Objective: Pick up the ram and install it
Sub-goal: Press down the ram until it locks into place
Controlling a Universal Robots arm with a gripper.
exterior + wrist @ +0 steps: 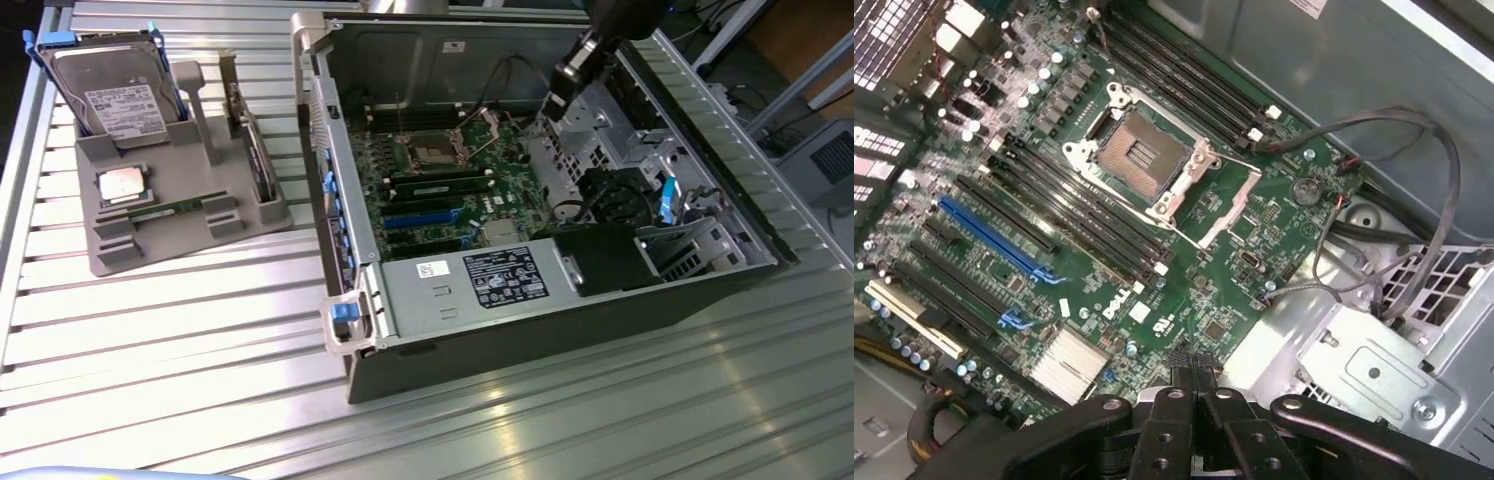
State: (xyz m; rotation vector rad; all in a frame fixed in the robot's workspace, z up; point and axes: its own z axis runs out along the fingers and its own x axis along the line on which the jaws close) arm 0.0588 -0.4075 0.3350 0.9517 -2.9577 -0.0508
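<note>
A slim green ram [180, 208] lies flat in the grey holder [187, 235] on the exterior view's left, far from the arm. My gripper [558, 100] hangs over the back right part of the open computer case [534, 330], above the motherboard. In the wrist view the black fingers [1194, 385] are pressed together with nothing between them. Below them lie the motherboard's open CPU socket [1144, 155] and the long black memory slots [1079, 210] beside it.
The grey holder also carries a silver hard drive [120, 95] standing upright and a square CPU chip [120, 185]. Inside the case are black cables [1414, 200], a metal drive cage [1384, 370] and a power supply [481, 285]. The case stands on a slatted metal table [160, 330].
</note>
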